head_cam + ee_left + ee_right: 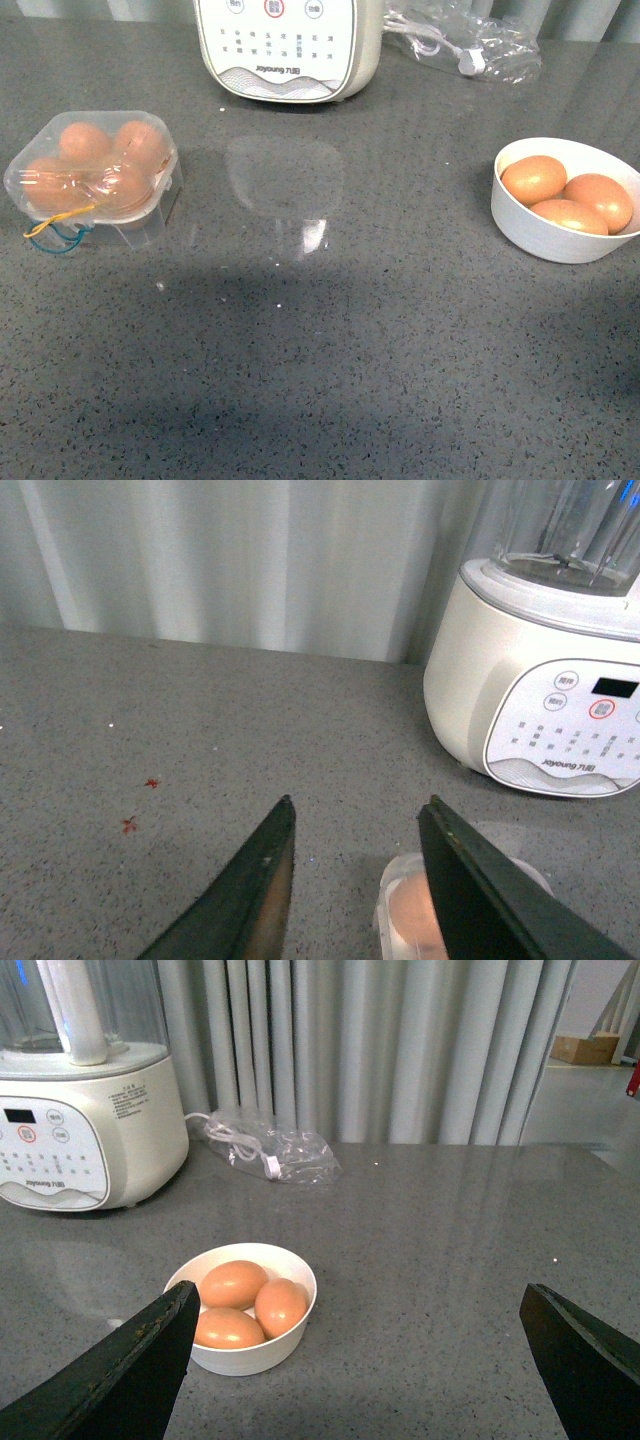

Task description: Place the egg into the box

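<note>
Worktop (pixel 400 330): grey speckled stone, carrying everything.
Blender (pixel 290 45): cream base with a button panel, at the far edge.
Bag (pixel 470 45): clear plastic with a white cable, far edge, right of the blender.
Bowl (pixel 560 225): white, near the right edge — three brown eggs inside.
Box (pixel 95 175): clear carton near the left edge, lid apparently down over four eggs; blue and yellow wire loops at its front.
Egg (pixel 534 179): leftmost in the bowl.
Left gripper (pixel 355 815): parted, empty — short of the box.
Right gripper (pixel 360 1305): spread wide, empty, near the bowl.
</note>
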Available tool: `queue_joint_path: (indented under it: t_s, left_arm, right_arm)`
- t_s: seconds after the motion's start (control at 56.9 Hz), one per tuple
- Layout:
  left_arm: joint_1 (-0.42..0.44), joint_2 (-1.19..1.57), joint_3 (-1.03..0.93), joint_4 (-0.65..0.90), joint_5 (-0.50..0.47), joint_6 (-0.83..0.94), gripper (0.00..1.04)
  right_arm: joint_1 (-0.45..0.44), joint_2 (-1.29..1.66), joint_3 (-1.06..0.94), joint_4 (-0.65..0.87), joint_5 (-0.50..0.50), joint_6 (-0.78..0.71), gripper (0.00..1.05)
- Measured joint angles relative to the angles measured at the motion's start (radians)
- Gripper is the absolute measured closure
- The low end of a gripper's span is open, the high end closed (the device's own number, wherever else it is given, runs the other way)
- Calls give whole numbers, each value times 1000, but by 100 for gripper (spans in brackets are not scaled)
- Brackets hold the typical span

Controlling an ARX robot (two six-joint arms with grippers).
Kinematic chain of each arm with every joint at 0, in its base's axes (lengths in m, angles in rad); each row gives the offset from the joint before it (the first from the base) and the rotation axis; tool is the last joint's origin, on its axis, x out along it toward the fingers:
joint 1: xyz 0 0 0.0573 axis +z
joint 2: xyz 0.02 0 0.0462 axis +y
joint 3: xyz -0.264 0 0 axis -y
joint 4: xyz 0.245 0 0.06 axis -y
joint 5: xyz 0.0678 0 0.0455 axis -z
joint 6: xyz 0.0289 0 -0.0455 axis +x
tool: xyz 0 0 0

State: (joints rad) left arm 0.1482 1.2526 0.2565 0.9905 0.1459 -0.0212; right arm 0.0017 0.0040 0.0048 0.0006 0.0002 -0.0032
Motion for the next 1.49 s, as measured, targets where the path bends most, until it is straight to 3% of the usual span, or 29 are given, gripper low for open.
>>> queue_joint_path:
  t_s: [0.105, 0.351, 0.422, 0.527, 1.493]
  left_arm:
    - [-24, -83, -62, -25, -32, 3, 102]
    - [-69, -209, -172, -33, -68, 13, 101]
    - [-114, -249, -197, -68, -140, 13, 101]
    - [-146, -343, -216, -135, -142, 13, 101]
    - [-146, -949, -229, -683, -146, 13, 101]
  right_arm:
    - [0, 0, 0, 0, -2, 0, 7]
    - [0, 0, 0, 0, -2, 0, 7]
    - [0, 0, 0, 0, -2, 0, 7]
    - [0, 0, 0, 0, -2, 0, 7]
    - [0, 0, 0, 0, -2, 0, 7]
